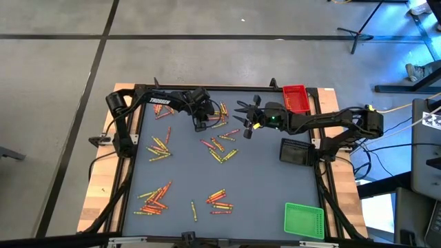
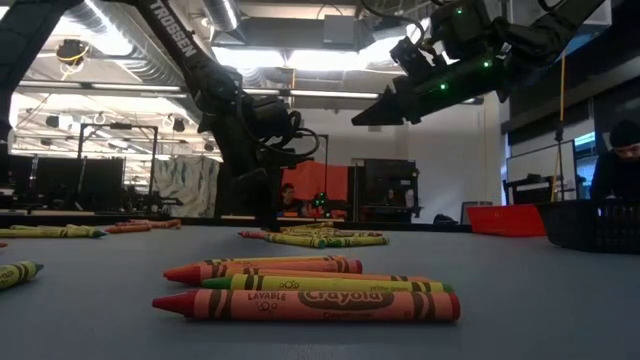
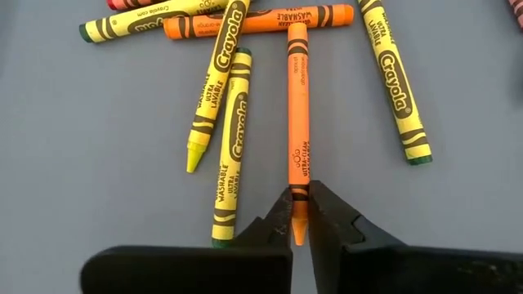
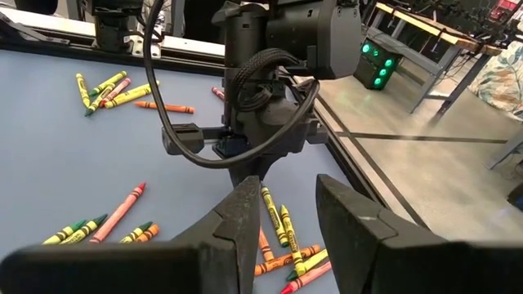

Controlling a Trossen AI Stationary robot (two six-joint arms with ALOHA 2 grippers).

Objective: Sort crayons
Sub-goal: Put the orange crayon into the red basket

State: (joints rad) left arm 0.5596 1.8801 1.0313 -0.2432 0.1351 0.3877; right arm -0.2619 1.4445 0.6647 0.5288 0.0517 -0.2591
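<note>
1. The crayons (image 1: 216, 147) were scattered in loose clusters across the tabletop (image 1: 262, 186), with one cluster near the far edge under the left arm.
2. An orange crayon (image 3: 298, 114) from that far cluster was seen clamped at its pointed end between the fingers of the left hand (image 3: 301, 220), while the rest of its length lay on the tabletop.
3. Just beside it lay a yellow crayon (image 3: 231, 147), almost parallel and near one finger; another orange one lay across its far end.
4. The right hand (image 1: 241, 122) was held above the tabletop near the middle of the far edge, its fingers apart and nothing seen between them.
5. A red tray (image 1: 295, 98), a black tray (image 1: 296, 151) and a green tray (image 1: 304, 220) stood along the right side.
6. The grip was judged risky: because only the tapered tip was held, the crayon could pivot or slip out on lifting.
7. The neighbouring yellow crayon might possibly be nudged, though contact could not be confirmed from the wrist view.
</note>
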